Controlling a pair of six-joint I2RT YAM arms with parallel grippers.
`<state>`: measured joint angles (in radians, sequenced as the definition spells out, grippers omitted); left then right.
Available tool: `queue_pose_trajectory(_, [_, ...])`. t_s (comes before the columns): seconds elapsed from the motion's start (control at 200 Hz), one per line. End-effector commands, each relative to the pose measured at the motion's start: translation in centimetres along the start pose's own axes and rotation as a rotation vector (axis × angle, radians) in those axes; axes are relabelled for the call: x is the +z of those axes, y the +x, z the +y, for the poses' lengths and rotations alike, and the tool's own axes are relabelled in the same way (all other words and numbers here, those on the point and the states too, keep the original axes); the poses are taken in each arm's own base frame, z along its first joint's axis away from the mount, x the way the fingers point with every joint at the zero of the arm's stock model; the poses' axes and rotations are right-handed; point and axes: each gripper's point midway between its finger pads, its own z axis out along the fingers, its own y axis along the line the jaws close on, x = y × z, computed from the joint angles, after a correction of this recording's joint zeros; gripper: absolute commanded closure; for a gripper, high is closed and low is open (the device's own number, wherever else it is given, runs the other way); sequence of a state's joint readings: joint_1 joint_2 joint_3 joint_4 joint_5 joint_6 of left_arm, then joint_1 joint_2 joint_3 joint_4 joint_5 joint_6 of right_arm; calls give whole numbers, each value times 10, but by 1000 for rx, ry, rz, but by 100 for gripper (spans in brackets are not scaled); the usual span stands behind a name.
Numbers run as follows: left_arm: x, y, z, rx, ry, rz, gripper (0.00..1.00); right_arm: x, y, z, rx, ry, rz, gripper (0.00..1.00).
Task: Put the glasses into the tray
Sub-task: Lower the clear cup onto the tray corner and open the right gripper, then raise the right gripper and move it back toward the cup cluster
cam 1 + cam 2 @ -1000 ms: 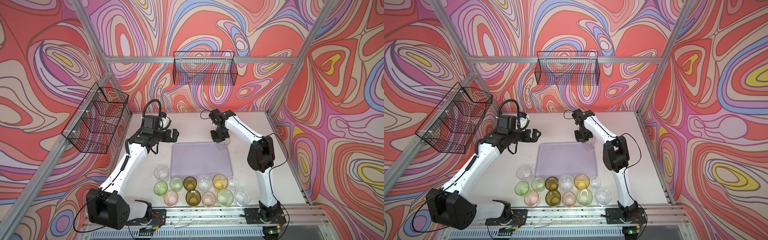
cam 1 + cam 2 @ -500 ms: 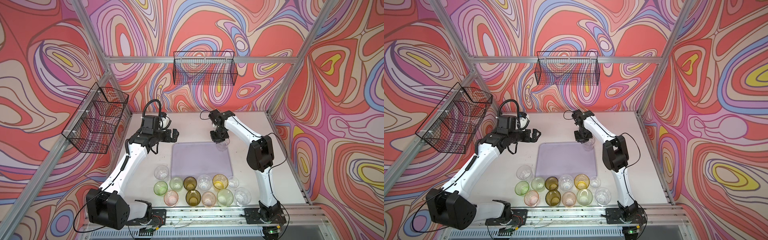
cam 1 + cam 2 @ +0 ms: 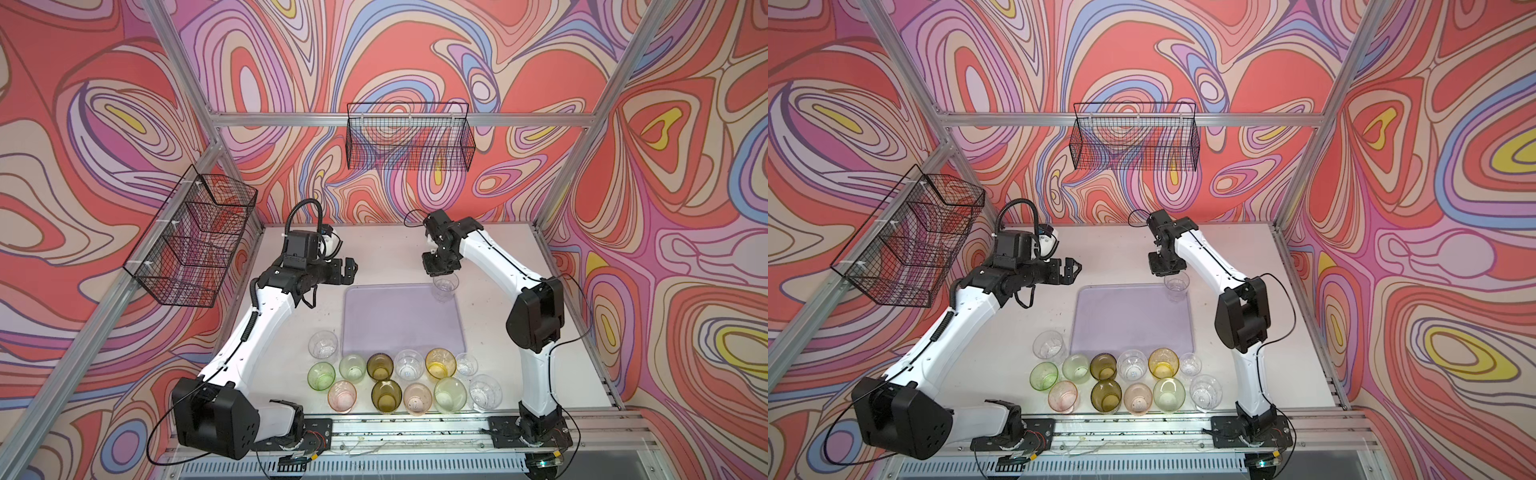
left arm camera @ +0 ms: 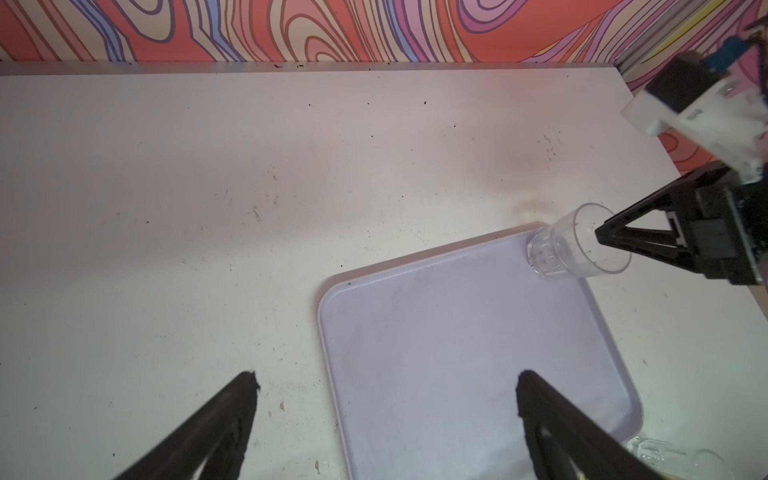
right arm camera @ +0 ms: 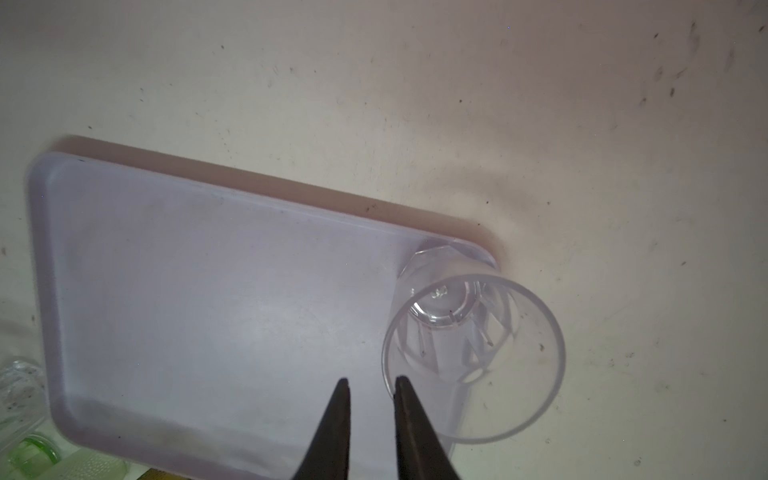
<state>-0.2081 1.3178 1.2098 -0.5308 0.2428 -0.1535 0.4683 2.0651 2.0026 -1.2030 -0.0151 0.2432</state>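
Both top views show clear, green, olive, amber and pink translucent tumblers (image 3: 380, 365) clustered at lower centre. Above them lies the pale lilac rectangular tray (image 3: 399, 320); one clear tumbler (image 3: 444, 286) stands upright in its upper right corner. The right gripper (image 3: 441, 275) straddles its rim, jaws slightly parted. The left gripper (image 3: 352, 270), spread wide and empty, hovers beside the tray's upper left corner.

White-shelled left arm (image 3: 266, 320) and right arm (image 3: 494, 259), bulky black joints, thin looping black cables, dark tapered jaws.
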Motion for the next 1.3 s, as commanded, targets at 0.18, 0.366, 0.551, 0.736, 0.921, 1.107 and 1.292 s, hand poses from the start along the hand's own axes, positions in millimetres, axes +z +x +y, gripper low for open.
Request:
queue_pose_trajectory(0.18, [-7,2,1,-4,-2,6,0,-46,3,1,-25,-8,-84,77])
queue_pose_trajectory(0.366, [-6,3,1,-7,2,12,0,-67,15,-2,-25,-17,-117,76])
queue_pose_trajectory(0.551, [-6,3,1,-9,3,12,0,-89,36,-7,-33,-30,-148,76])
queue_pose_trajectory(0.736, [-3,4,1,-12,5,18,0,-101,59,-12,-33,-35,-146,74])
queue_pose_trajectory(0.921, [-1,4,1,-15,8,23,0,-114,82,-19,-22,-37,-156,71])
queue_pose_trajectory(1.107, [1,5,1,-19,12,30,0,-122,104,-25,-13,-34,-146,68])
queue_pose_trajectory(1.292, [1,6,1,-23,10,31,0,-123,128,-31,-11,-31,-131,64])
